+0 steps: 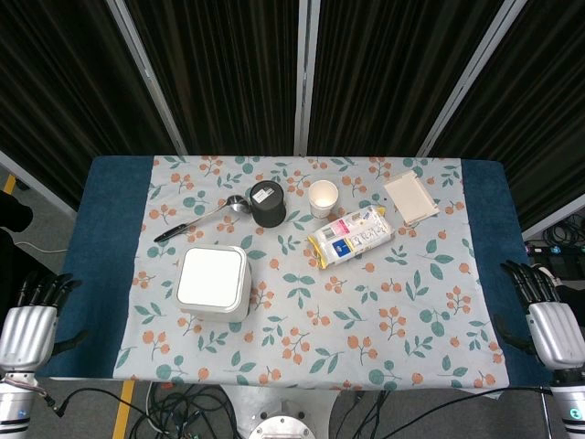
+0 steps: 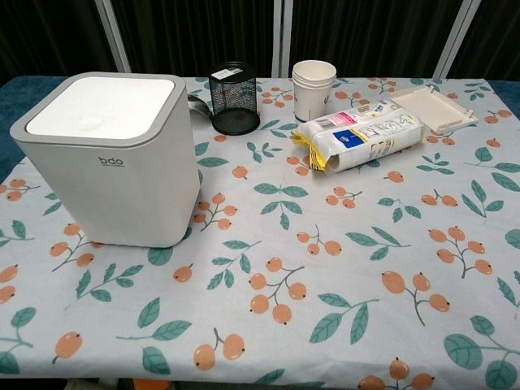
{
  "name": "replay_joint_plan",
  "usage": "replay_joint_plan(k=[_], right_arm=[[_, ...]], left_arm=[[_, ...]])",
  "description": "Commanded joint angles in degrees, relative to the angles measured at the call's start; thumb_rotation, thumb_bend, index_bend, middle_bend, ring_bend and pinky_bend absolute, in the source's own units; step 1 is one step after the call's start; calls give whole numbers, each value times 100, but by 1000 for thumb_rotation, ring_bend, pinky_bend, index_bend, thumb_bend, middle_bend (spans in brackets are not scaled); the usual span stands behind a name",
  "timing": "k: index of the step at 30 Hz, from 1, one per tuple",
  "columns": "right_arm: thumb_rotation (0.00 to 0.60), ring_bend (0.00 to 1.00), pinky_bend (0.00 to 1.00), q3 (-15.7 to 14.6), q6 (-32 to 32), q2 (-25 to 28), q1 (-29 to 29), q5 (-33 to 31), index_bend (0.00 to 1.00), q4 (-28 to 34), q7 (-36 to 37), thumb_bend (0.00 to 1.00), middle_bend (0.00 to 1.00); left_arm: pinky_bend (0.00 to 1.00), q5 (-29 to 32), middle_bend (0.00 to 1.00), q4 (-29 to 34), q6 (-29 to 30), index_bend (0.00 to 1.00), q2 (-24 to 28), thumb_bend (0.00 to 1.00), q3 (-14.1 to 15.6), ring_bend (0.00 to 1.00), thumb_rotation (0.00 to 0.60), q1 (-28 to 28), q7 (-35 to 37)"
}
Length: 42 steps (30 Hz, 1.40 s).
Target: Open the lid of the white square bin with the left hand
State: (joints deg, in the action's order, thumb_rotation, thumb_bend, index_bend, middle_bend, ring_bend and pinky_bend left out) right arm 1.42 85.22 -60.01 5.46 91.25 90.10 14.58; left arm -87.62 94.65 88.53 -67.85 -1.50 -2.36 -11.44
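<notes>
**Bin lid still shut as robot waits at the table's edge**

A white square bin (image 1: 213, 282) stands closed on the left half of a table (image 1: 114, 265) spread with a berry-print cloth (image 1: 366, 320), its flat lid (image 2: 101, 106) sitting flush in the grey rim. The left robot hand (image 1: 29, 322) hangs off the table's near left corner, well apart from the bin, fingers spread and holding nothing; the right robot hand (image 1: 547, 315) mirrors it at the far side, equally empty. Behind the bin lie a black mesh cup (image 1: 267, 204), a spoon (image 1: 199, 219), a paper cup (image 1: 322, 198), a snack packet (image 1: 350, 236) and a small white tray (image 1: 410, 198).

Nothing has begun, by the look of it. The left robot hand will likely need to travel in over the bin and meet the lid squarely. Whether it presses open or lifts at an edge cannot be told from here, so a light, centred touch seems wise; a sideways shove could slide the bin on the cloth.
</notes>
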Motion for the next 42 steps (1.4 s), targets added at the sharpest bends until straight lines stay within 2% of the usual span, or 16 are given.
replay_joint_plan(k=[1, 8, 13, 17, 21, 26, 29, 36, 42], right_arm=[[600, 0, 0, -4, -2, 5, 2, 5, 34, 14, -14, 337, 48], [600, 0, 0, -25, 17, 6, -34, -10, 35, 2, 10, 335, 48], [600, 0, 0, -55, -135, -29, 12, -40, 35, -60, 82, 335, 48], [600, 0, 0, -84, -381, -43, 130, -42, 35, -61, 60, 335, 47], [600, 0, 0, -58, -399, -104, 157, -69, 35, -76, 33, 336, 48], [600, 0, 0, -64, -370, -98, 115, -127, 35, -69, 21, 336, 48], [600, 0, 0, -68, -347, -94, 90, -147, 35, -75, 31, 337, 48], [600, 0, 0, -69, -326, -105, 65, -170, 34, -114, 72, 336, 48], [600, 0, 0, -67, -350, -117, 88, -152, 34, -134, 84, 336, 48]], left_arm=[[45, -1, 166, -16, -5, 235, -10, 0, 2, 139, 600, -2, 6], [45, -103, 166, -30, 87, 235, -16, 0, 0, 139, 600, 5, -4], [45, -579, 166, -41, 167, 235, 44, 0, 0, 139, 600, -154, 97], [45, -1351, 166, -67, 119, 235, 133, 0, 29, 139, 600, -529, 548], [45, -2030, 166, -111, -185, 236, 188, 0, 45, 139, 600, -1078, 984], [45, -2441, 166, -26, -809, 235, 216, 0, 68, 139, 600, -1700, 1135], [45, -2516, 166, 21, -1160, 236, 198, 0, 91, 139, 600, -1977, 1178], [45, -2039, 166, 145, -2016, 247, 198, 0, 86, 139, 600, -2306, 720], [54, -1804, 202, 245, -2296, 264, 147, 0, 175, 201, 600, -2387, 480]])
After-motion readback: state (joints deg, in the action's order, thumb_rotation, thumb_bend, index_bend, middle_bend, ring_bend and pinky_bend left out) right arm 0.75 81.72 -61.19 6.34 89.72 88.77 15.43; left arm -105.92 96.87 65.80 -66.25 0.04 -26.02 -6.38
